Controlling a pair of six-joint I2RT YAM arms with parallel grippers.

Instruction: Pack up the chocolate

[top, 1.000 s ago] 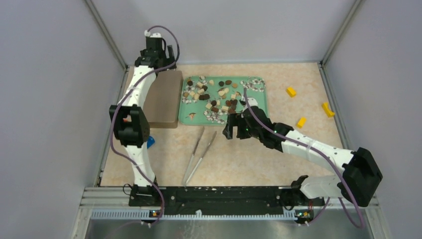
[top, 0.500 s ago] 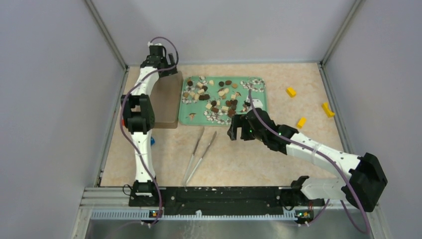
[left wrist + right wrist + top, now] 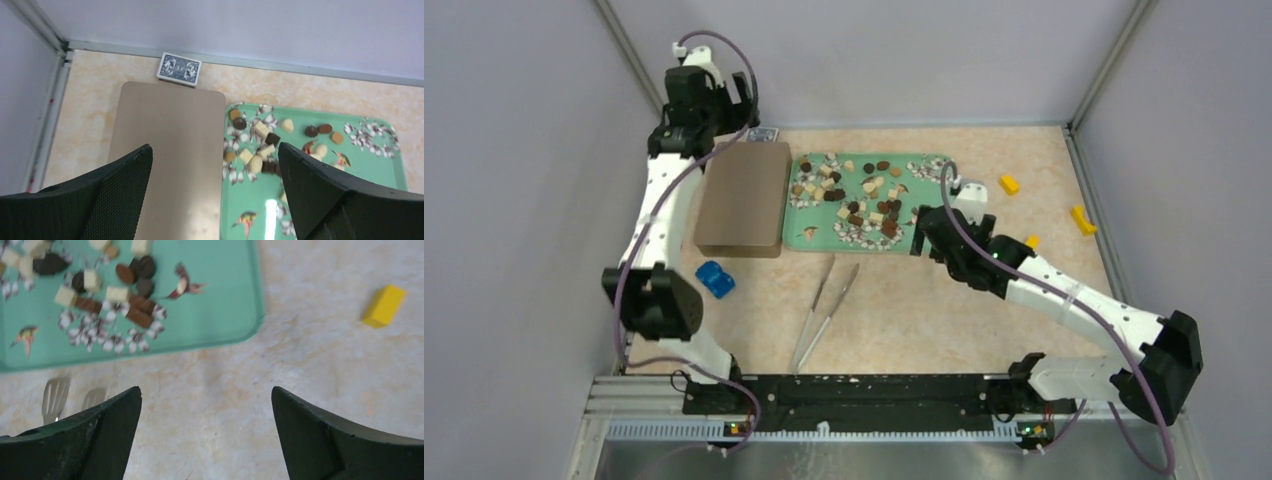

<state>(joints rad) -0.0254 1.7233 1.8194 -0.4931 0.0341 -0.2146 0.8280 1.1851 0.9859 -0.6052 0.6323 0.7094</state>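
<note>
The chocolate (image 3: 856, 196) lies as many tiny dark brown, cream and speckled pieces on a green patterned tray (image 3: 939, 208). It also shows in the left wrist view (image 3: 260, 145) and the right wrist view (image 3: 107, 285). My left gripper (image 3: 734, 100) is open and empty, held high at the back left; in its wrist view (image 3: 215, 150) it looks down on a flat brown box (image 3: 170, 150) and the tray (image 3: 370, 175). My right gripper (image 3: 924, 235) is open and empty by the tray's front right corner; in its wrist view (image 3: 206, 390) it hangs over bare table.
The brown box (image 3: 744, 197) lies left of the tray, with a blue card deck (image 3: 764, 134) behind it. Metal tongs (image 3: 824, 300) lie in front of the tray. A small blue object (image 3: 714, 278) sits front left. Yellow blocks (image 3: 1009, 184) (image 3: 1082, 220) (image 3: 1030, 242) lie to the right.
My left arm swung off the brown box to the back left, uncovering the blue object and card deck. My right gripper moved right and back along the tray's front edge.
</note>
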